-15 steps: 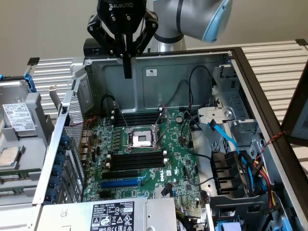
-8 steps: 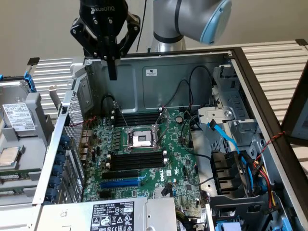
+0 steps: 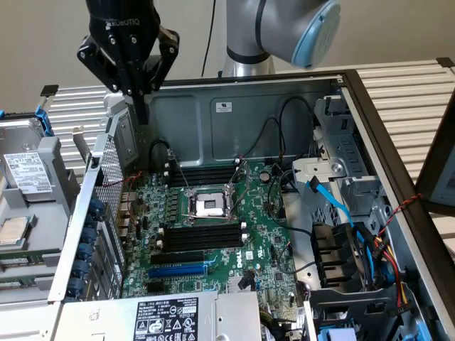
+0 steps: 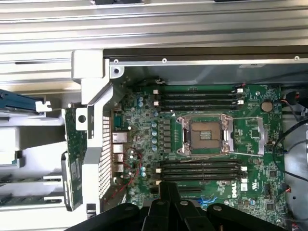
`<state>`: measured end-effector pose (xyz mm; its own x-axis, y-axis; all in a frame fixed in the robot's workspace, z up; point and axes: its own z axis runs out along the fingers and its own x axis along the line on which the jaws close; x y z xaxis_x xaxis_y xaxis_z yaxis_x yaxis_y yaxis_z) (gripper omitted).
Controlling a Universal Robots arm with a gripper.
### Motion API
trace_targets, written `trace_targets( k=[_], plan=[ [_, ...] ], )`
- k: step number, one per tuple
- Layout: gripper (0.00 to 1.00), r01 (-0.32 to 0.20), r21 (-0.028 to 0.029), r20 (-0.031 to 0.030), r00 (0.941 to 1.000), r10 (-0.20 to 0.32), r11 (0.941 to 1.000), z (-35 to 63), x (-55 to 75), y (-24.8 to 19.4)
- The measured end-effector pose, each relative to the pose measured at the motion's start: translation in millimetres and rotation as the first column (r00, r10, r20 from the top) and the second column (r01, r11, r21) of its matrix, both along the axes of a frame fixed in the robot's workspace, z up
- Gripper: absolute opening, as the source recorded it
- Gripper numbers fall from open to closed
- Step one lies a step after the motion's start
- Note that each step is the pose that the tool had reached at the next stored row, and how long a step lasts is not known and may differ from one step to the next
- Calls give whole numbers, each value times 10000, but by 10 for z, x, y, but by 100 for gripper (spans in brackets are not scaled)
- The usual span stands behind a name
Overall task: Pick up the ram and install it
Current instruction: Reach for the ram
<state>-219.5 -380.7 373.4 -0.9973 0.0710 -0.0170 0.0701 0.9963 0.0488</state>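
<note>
Nearest the exterior camera, a grey metal box point(image 3: 178, 316) with a white printed label is sitting across the case's front edge. Behind it, a green motherboard point(image 3: 263, 241) is lying flat inside the open steel case point(image 3: 284, 106). The board is carrying a long blue slot point(image 3: 178, 271), banks of long black memory slots point(image 3: 202, 234) and a square socket point(image 3: 211, 206) in a metal frame. A flat blue cable point(image 3: 330, 199) is running down the bay at the exterior view's right. Farther back, the gripper point(image 3: 142, 114) is hanging over the case's corner at the exterior view's left. Its black fingers point(image 4: 168, 192) are closed on a small black block. The ram point(image 4: 74, 154), a thin green stick with a white sticker, is lying outside the case, just beside the perforated panel point(image 4: 103, 168) and apart from the gripper.
</note>
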Motion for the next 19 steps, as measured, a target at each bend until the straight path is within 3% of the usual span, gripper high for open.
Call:
trace_targets(
  k=[4,19],
  plan=[
    [10,0,-2,-3,10000,0,10000,-41,-181,15],
    [10,1,-21,-62,10000,-1,10000,-50,-865,36]
  ],
)
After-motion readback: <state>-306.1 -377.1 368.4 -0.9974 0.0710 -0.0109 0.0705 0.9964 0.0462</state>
